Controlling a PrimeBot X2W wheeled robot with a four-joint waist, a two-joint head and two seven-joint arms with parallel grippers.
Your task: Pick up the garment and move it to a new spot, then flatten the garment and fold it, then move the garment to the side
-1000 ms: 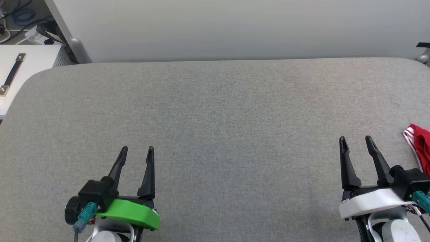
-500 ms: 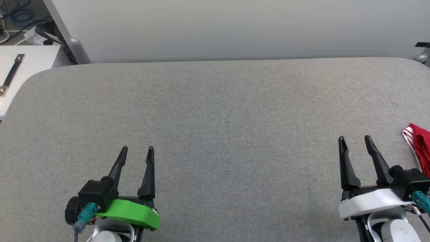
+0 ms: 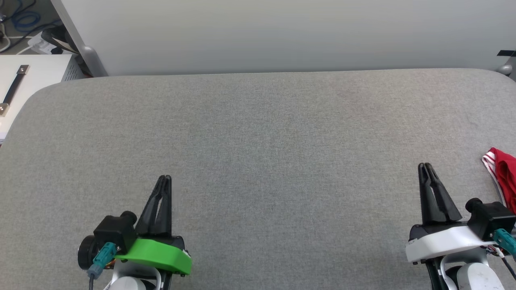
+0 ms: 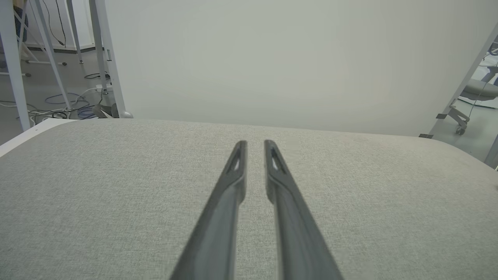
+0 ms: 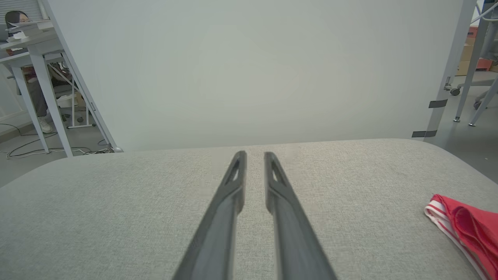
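Right, status for you: left gripper (image 3: 165, 178) sits lower left in head view over grey fabric-covered table (image 3: 258, 133). Its two dark fingers are drawn together, thin slit at tips in wrist view, nothing between. Right gripper (image 3: 426, 166) sits lower right, fingers likewise clenched on nothing. Crumpled red garment (image 3: 504, 173) with red-and-white striped trim lies on table at right edge, cut off by frame. It's near right gripper's outer side, not touching. Plain white panel (image 3: 282, 36) stands behind table's far edge.
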